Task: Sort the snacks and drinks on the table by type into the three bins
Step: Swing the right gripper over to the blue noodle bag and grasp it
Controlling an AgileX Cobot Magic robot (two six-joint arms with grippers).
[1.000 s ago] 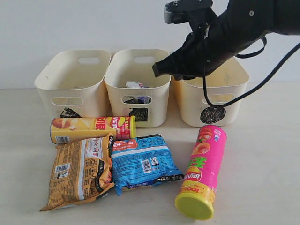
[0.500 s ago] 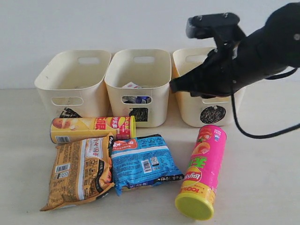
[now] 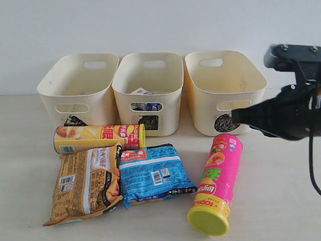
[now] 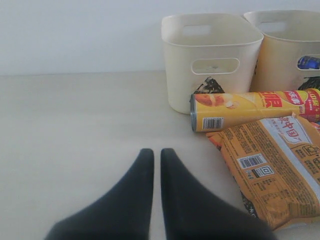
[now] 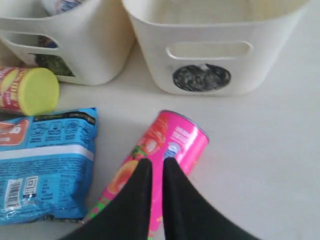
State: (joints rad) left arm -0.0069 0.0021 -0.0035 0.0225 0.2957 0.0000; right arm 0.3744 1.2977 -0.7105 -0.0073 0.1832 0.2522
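Four snacks lie on the table: a yellow-and-red tube, an orange-tan bag, a blue bag and a pink tube with a yellow-green lid. The drinks sit in the middle bin, the one marked with a square. My right gripper is shut and empty, in front of the circle bin and above the pink tube. My left gripper is shut and empty over bare table, beside the orange-tan bag.
The triangle bin at the left holds nothing that shows. The yellow-and-red tube lies right in front of it. Bare table stretches right of the pink tube. A white wall stands behind the bins.
My right arm has swung from above the middle and right bins to the right and downward, to the front right of the circle bin. Its gripper stayed shut. The snacks have not moved.
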